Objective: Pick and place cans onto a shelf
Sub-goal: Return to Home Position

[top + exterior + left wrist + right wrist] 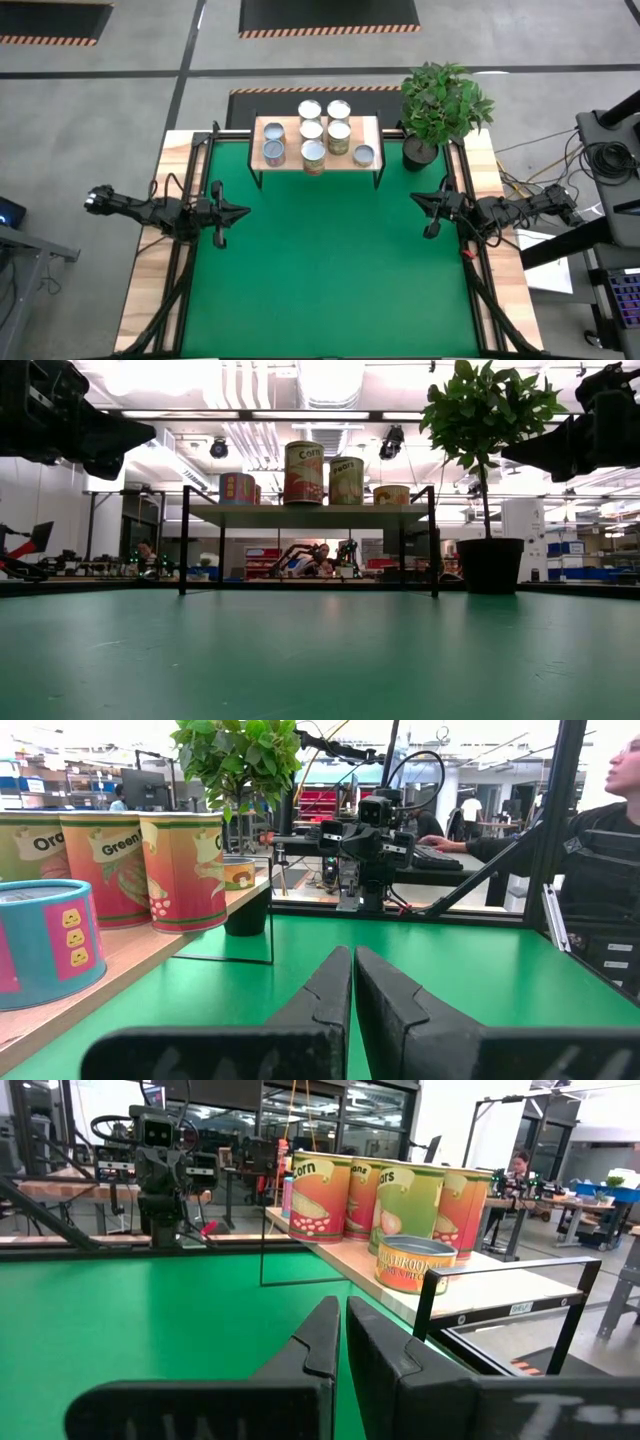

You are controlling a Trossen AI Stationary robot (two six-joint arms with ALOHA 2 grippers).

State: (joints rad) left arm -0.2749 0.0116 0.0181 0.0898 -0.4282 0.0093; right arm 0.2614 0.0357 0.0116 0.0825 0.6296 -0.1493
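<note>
Left gripper [240, 211], at the middle left of the high view, and right gripper [420, 200], at the middle right, hang above the green table [330, 260], each empty with its fingers pressed together. Every visible one of the cans [311, 129] stands upright on the shelf [368, 128], upper centre, just left of a potted plant [443, 105]

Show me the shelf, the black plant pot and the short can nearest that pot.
shelf [368, 130], high view, bare wood top near its right end.
black plant pot [491, 565], low view, front wall.
short can [363, 154], high view, silver lid.
</note>
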